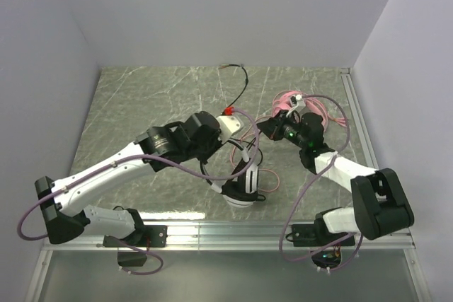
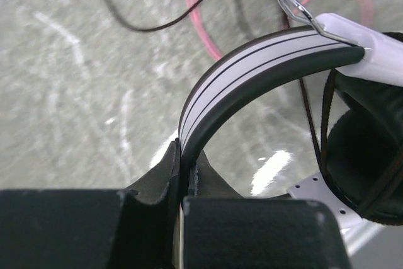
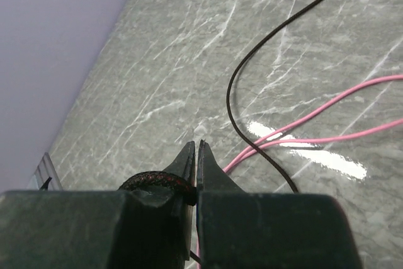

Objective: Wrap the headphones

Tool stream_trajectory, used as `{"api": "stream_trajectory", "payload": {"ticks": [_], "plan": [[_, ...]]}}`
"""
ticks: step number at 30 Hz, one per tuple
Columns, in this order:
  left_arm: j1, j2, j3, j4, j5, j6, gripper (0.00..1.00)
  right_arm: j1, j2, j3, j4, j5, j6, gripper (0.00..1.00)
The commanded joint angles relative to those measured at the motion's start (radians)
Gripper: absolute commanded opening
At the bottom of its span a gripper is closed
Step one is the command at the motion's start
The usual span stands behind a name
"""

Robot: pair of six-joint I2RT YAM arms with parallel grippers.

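The left gripper (image 2: 187, 167) pinches the headband of the black and white headset (image 2: 252, 61), which stands near the front middle of the table (image 1: 141, 111); the right gripper (image 3: 196, 155) has its jaws pressed together, possibly on the black cable (image 3: 228, 102) running under them; the coiled pink cable (image 1: 289, 98) lies just beyond that gripper.

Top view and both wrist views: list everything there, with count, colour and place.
black-and-white headset: one, black and white, near the table's front centre, headband between the left fingers
black cable: one, black, trailing over the table towards the back
coil of the pink cable: one, pink, right of centre, partly hidden by the right arm
pink cable: one, pink, looped over the table's right half
table: one, grey marbled, under everything
left gripper: one, black, shut on the headband
right gripper: one, black, shut, apparently on the black cable
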Motion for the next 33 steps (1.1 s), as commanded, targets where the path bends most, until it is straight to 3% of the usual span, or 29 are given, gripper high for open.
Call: {"api": "stream_trajectory", "payload": {"ticks": [1, 3, 8, 13, 19, 23, 29, 32, 33], "plan": [[-0.048, 0.017, 0.067, -0.093, -0.17, 0.045, 0.0, -0.025, -0.085, 0.069, -0.073, 0.075, -0.026, 0.0], [-0.069, 0.043, 0.075, -0.087, -0.306, 0.062, 0.0, -0.025, -0.118, 0.077, -0.132, 0.081, -0.039, 0.0], [-0.091, 0.103, 0.119, -0.08, -0.466, 0.11, 0.0, -0.018, -0.19, 0.139, -0.309, 0.111, -0.072, 0.0], [-0.092, 0.157, 0.136, -0.039, -0.664, 0.168, 0.0, -0.004, -0.242, 0.184, -0.379, 0.082, -0.085, 0.0], [-0.074, 0.22, 0.186, 0.093, -0.77, 0.225, 0.0, 0.013, -0.316, 0.236, -0.487, 0.013, -0.108, 0.0], [0.012, 0.243, 0.228, 0.204, -0.795, 0.24, 0.0, 0.016, -0.351, 0.27, -0.532, -0.062, -0.112, 0.0], [0.118, 0.304, 0.308, 0.268, -0.785, 0.168, 0.0, 0.021, -0.357, 0.294, -0.492, -0.266, -0.065, 0.0], [0.158, 0.378, 0.381, 0.227, -0.848, 0.058, 0.0, 0.027, -0.359, 0.281, -0.405, -0.347, -0.007, 0.0], [0.167, 0.398, 0.412, 0.146, -0.844, -0.074, 0.0, 0.03, -0.351, 0.273, -0.379, -0.365, 0.01, 0.0]]}}
